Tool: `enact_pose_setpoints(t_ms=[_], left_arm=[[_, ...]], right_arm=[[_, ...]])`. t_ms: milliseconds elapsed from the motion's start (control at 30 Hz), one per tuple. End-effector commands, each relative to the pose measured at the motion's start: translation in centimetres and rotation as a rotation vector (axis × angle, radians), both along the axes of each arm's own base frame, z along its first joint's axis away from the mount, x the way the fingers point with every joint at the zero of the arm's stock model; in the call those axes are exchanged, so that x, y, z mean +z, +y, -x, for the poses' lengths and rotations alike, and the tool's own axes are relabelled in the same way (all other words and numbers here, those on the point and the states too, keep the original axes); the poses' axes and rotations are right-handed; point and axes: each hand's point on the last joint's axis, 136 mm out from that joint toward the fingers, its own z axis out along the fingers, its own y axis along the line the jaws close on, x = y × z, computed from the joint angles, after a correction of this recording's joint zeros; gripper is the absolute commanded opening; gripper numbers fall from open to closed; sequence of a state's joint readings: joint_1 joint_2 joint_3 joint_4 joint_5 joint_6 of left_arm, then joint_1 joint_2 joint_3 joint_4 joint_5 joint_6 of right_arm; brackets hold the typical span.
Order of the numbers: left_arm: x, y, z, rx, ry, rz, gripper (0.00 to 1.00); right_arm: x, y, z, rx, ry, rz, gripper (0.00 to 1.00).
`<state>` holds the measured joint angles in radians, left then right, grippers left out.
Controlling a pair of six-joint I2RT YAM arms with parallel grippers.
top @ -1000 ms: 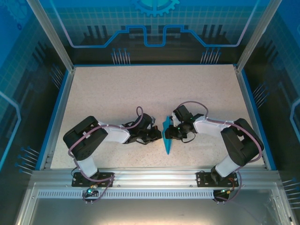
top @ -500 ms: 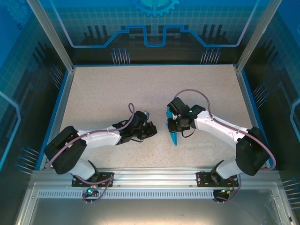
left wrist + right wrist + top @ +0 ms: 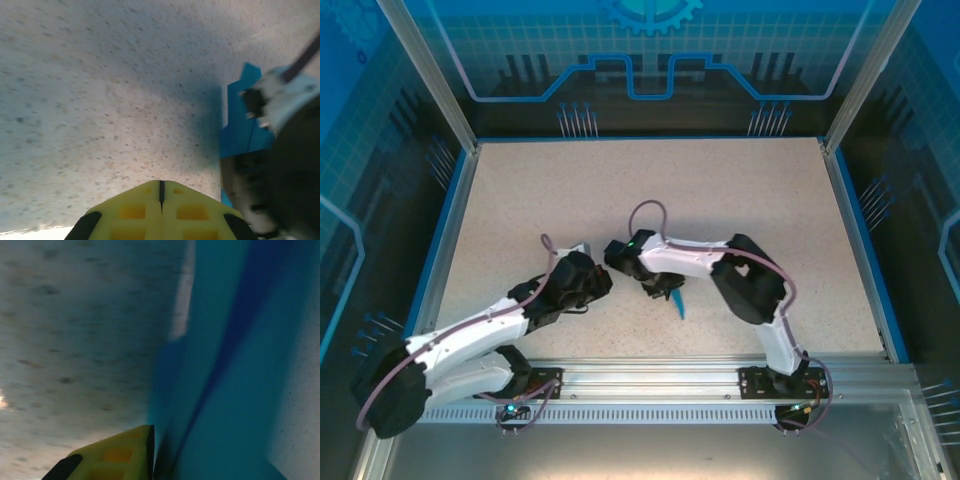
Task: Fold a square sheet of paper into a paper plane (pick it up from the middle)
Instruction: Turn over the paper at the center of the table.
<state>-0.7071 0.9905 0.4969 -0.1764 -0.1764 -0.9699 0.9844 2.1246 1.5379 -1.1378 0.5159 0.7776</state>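
Bright blue paper plane (image 3: 677,301), speckled beige table (image 3: 740,190) (blurred, seemingly grey flecks).

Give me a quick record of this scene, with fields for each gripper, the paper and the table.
left gripper: shut, nothing between its fingers, beside the paper
right gripper: over the paper, apparently shut on it
paper plane: blue, folded, pointed tip poking out from under the right gripper toward the near edge
table: speckled beige with a blue rim

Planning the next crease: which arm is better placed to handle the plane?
Right. The right gripper sits on the paper plane, blue paper running into its fingers in the wrist view. The left gripper is shut, empty, beside it.
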Motion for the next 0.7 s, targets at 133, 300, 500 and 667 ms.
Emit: enact_pose_setpoints(t_ms=[133,300,500,667], left_arm=[[-0.3,2.9,1.3,0.043,0.005,-0.047,0.00],[-0.6,2.7,1.6,0.027,0.016,-0.045,0.01],[-0.7,2.5,1.7,0.021,0.025,-0.033,0.01],[-0.8,2.1,1.7,-0.003,0.031,-0.031,0.05]], right_arm=[[-1.1,4.4,2.4,0.041,0.077,-0.090,0.31],[1.6,5.1,2.5,0.079,0.068,-0.201,0.59],[4.3,6.5,3.3,0.118,0.058,-0.389,0.71],[6.6,5.8,3.7,0.122,0.014,-0.513,0.75]])
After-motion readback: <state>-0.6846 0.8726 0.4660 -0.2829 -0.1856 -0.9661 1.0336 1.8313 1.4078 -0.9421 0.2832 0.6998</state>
